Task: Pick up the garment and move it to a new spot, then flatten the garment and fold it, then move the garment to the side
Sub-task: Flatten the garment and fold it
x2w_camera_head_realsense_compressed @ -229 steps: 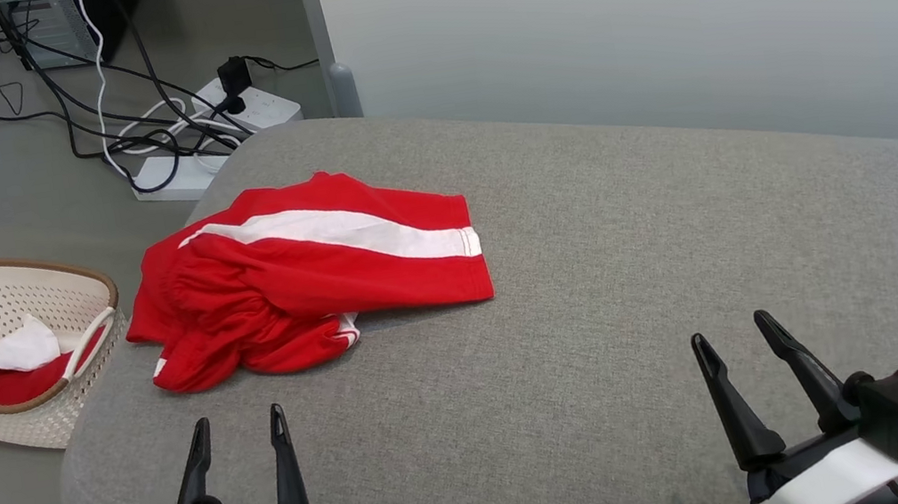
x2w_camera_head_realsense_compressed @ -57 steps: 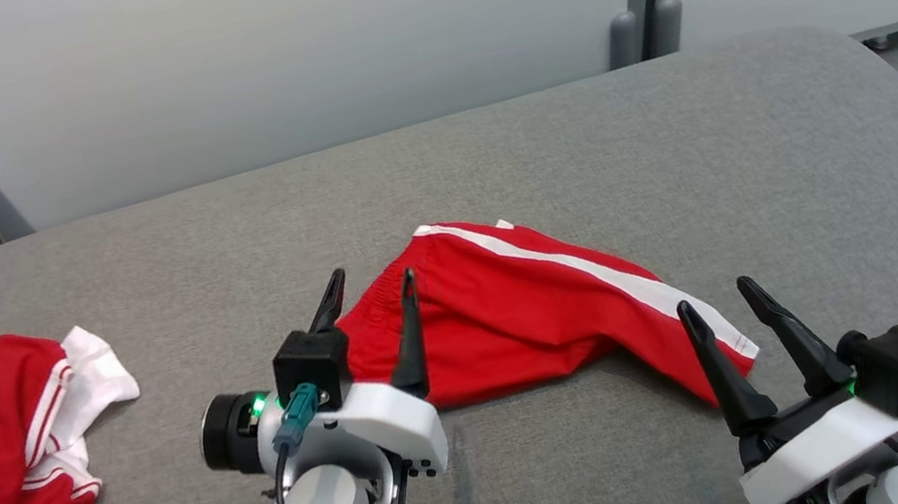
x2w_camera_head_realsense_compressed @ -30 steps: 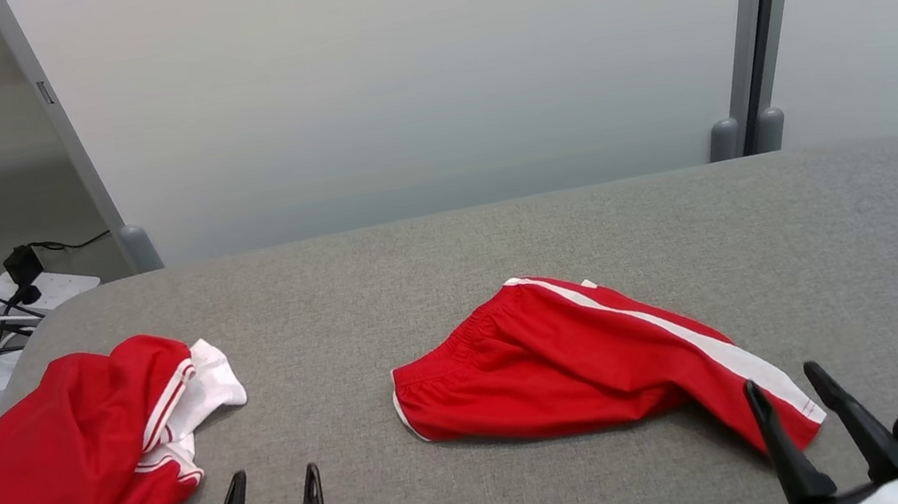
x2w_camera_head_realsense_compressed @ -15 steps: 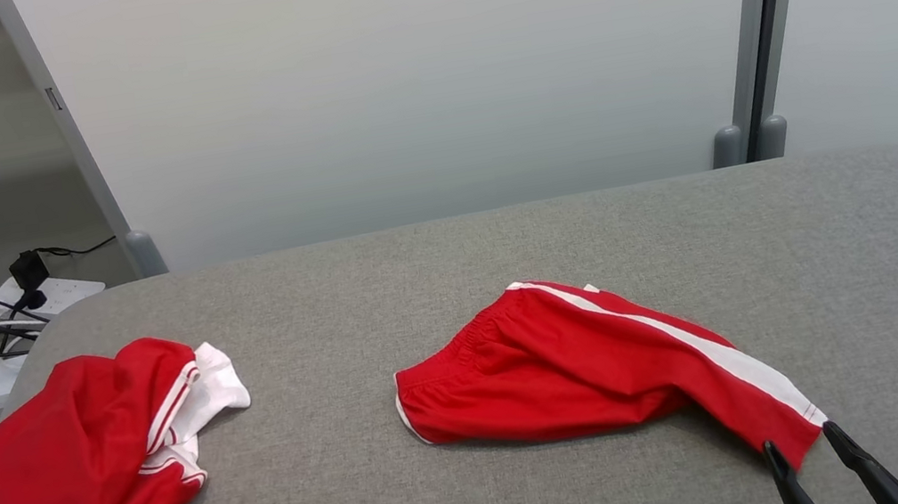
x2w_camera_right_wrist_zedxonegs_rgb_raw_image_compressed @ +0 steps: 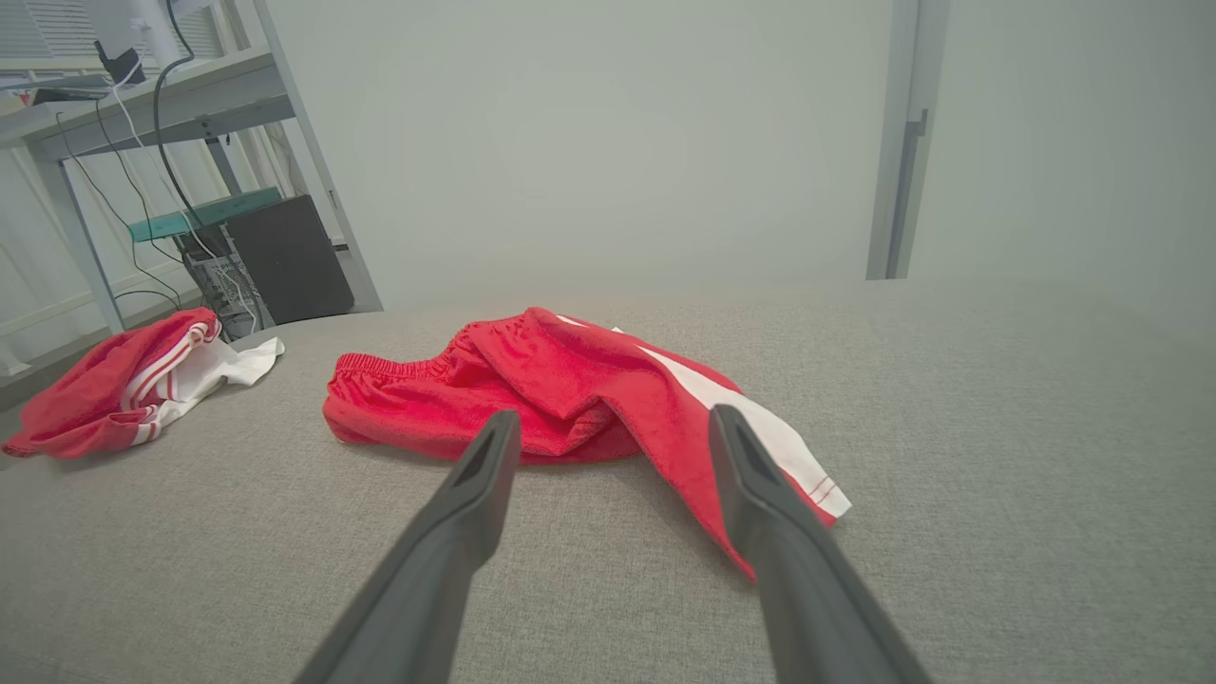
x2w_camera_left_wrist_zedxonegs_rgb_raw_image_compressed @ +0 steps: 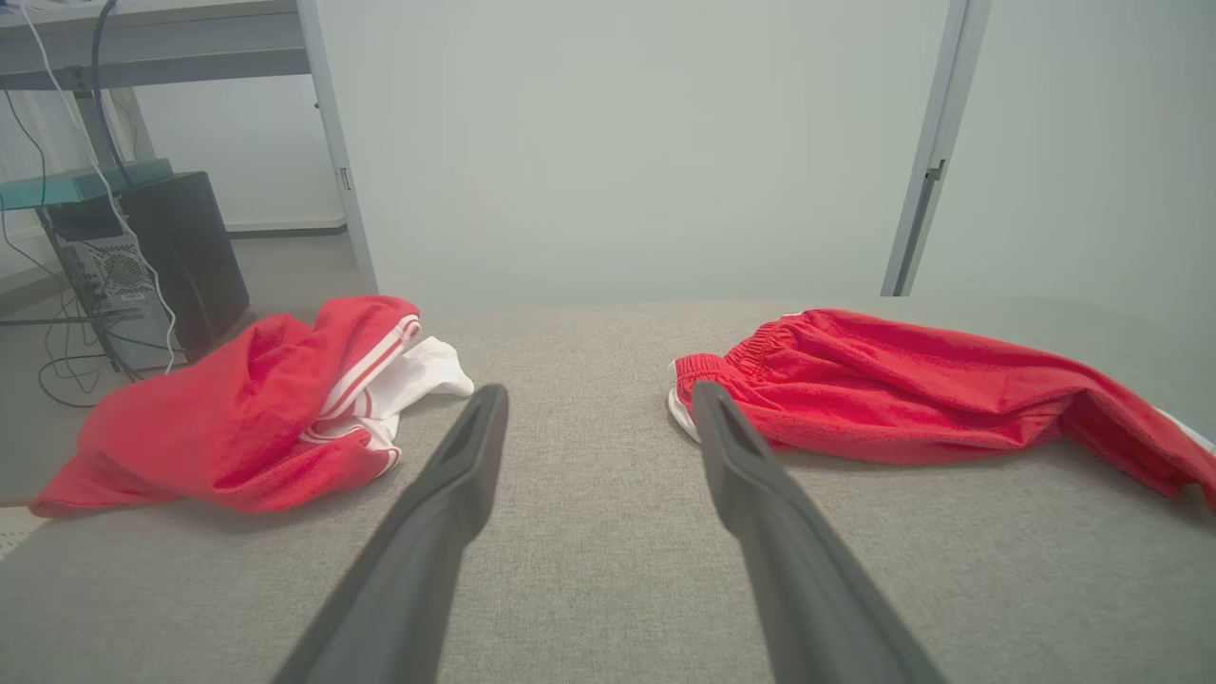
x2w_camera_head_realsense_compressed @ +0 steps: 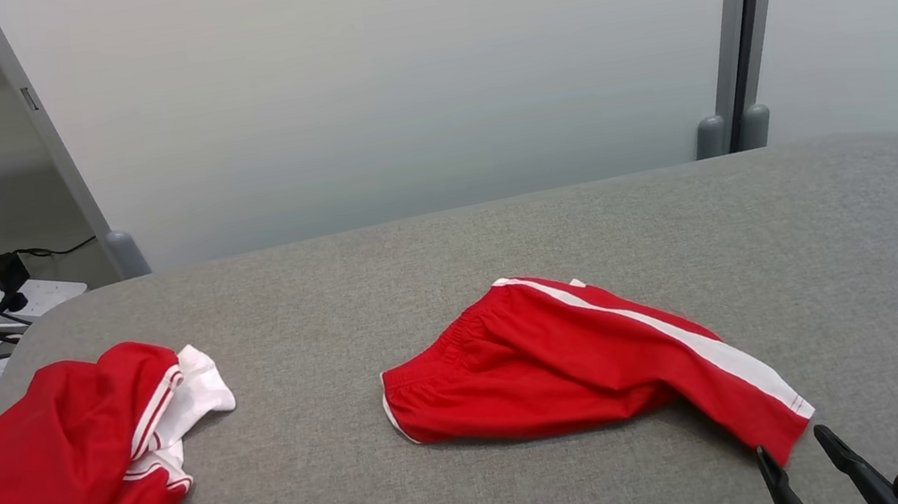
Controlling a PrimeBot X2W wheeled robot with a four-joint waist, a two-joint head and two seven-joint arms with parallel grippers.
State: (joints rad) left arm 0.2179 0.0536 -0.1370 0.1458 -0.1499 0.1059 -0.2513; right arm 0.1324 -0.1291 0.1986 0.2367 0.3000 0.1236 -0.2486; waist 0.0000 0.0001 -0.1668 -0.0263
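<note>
While garment [x2w_camera_head_realsense_compressed: 558, 370] lies centred, red heap [x2w_camera_head_realsense_compressed: 58, 458] sits left.

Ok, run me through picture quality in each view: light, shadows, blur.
Head view: even, soft light, no glare, a thin shadow under the red shorts on the grey cushion. Left wrist view: the left gripper blurs toward the bottom edge. Right wrist view: washed-out far wall, the right gripper equally soft.

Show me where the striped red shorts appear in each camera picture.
Head view: shorts right of centre on the grey cushion.
Left wrist view: shorts in the right half.
Right wrist view: shorts in the centre.
Shared landmark: the crumpled red-and-white garment, left of the shorts in every view.
</note>
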